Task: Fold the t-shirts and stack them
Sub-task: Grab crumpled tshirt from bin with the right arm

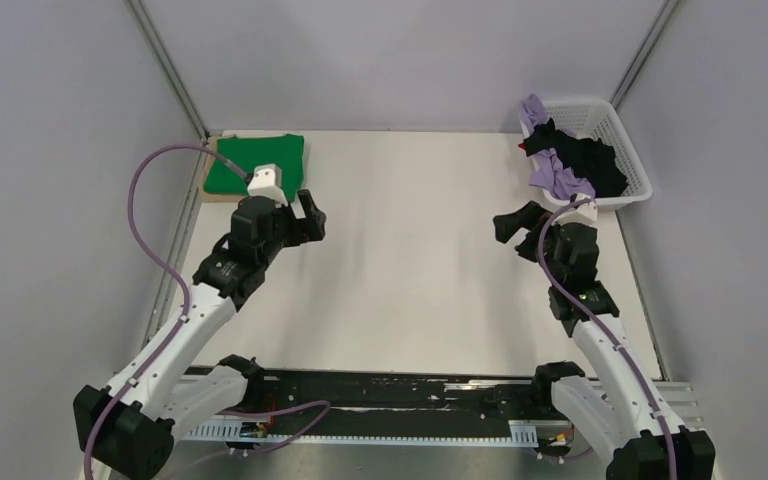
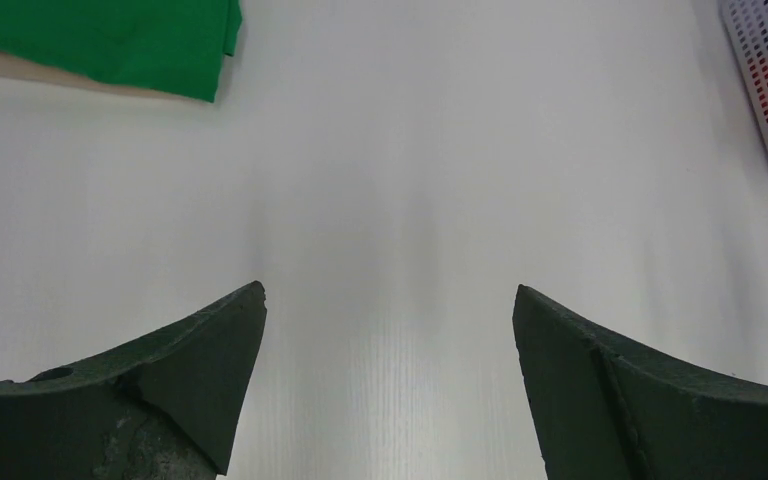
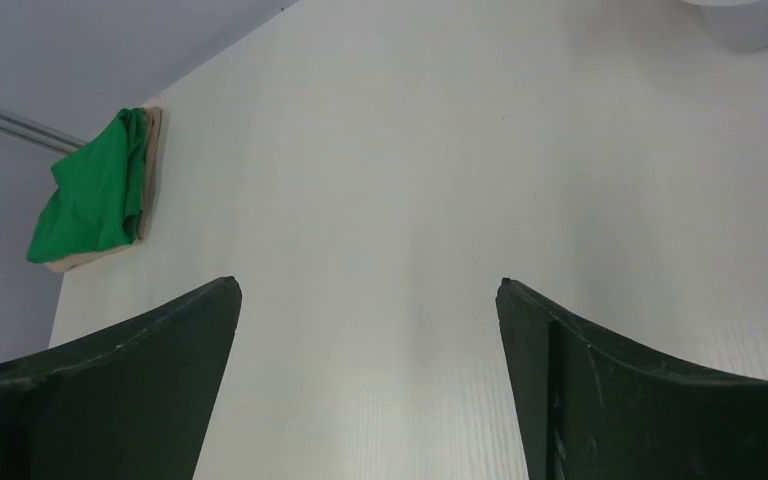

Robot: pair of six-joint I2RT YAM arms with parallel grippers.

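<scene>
left gripper [image 2: 390, 300] and right gripper [image 3: 368, 300] stand wide, empty. folded green t-shirt [image 1: 260, 163] lies just beyond left; lilac t-shirt [image 1: 560, 182] and black t-shirt [image 1: 600, 165] sit heaped in basket [image 1: 636, 160] beyond right. soft, limp: advise pinching a raised fold.

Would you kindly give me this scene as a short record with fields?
green shirt: folded, lying on the board, far left corner
basket: far right; holds lilac shirt, black shirt and a bit of red cloth, all unfolded
left pincer: open, empty, above the table
right pincer: open, empty, near the basket
</scene>
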